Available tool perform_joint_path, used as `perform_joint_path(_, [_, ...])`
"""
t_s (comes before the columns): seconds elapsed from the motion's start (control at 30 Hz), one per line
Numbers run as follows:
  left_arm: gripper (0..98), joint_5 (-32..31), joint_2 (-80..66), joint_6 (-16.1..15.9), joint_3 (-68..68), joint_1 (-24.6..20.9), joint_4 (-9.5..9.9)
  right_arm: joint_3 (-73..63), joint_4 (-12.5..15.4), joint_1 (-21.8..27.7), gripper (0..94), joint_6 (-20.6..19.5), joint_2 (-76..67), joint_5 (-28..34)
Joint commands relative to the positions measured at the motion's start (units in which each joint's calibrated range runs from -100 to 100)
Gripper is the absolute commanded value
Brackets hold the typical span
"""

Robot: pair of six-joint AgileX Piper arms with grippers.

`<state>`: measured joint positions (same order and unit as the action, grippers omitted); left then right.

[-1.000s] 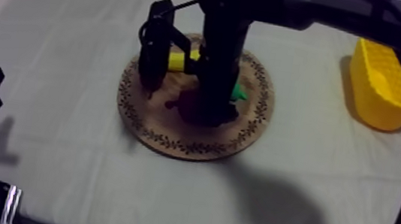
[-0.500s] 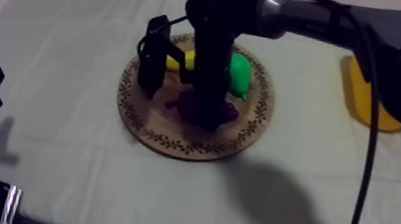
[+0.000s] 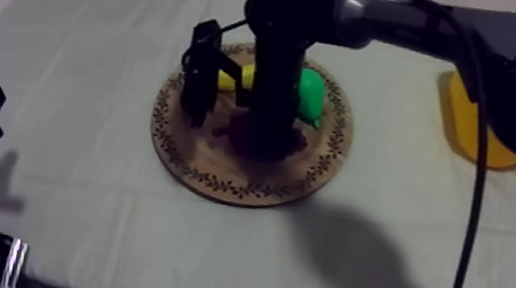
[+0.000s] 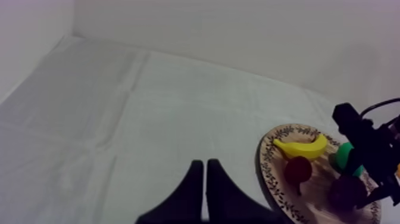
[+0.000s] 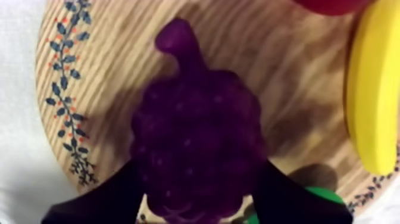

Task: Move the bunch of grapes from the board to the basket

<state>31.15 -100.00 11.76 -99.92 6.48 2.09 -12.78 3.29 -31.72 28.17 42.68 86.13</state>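
My right arm has come down over the wooden board (image 5: pixel 101 71). A second ago it was hiding the pear (image 3: pixel 309 95); now the pear is showing again beside it. In the last half second the arm is still moving, so I judge that the descent is not quite finished.

My right gripper (image 5: pixel 200 168) is closing round the bunch of grapes (image 5: pixel 196 131). One black finger is touching each flank of the bunch, and I judge that they are pinching it. The bunch is lying on the board, near the middle, with the banana (image 5: pixel 372 101) just beside it.

For the task this means that the grasp is being made, but the lift is not yet done. The yellow basket (image 3: pixel 469 129) is waiting well apart, at my right.

My left gripper (image 4: pixel 205 179) is resting low over the cloth, its fingers pressed together.
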Motion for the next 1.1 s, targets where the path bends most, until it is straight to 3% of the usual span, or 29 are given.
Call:
perform_joint_path(0.0, [0.1, -0.03, 0.00, -0.01, 0.03, 0.00, 0.03, 0.27, 0.26, 0.21, 43.0, 0.19, -1.05, 0.02])
perform_joint_path(0.6, [0.1, -0.03, 0.00, -0.01, 0.03, 0.00, 0.03, 9.42, 0.87, 4.26, 40.7, 0.78, -23.39, -3.39])
perform_joint_path(1.07, [0.1, -0.03, 0.00, -0.01, 0.03, 0.00, 0.03, 19.14, 1.23, 13.16, 40.0, -1.61, -41.73, -14.29])
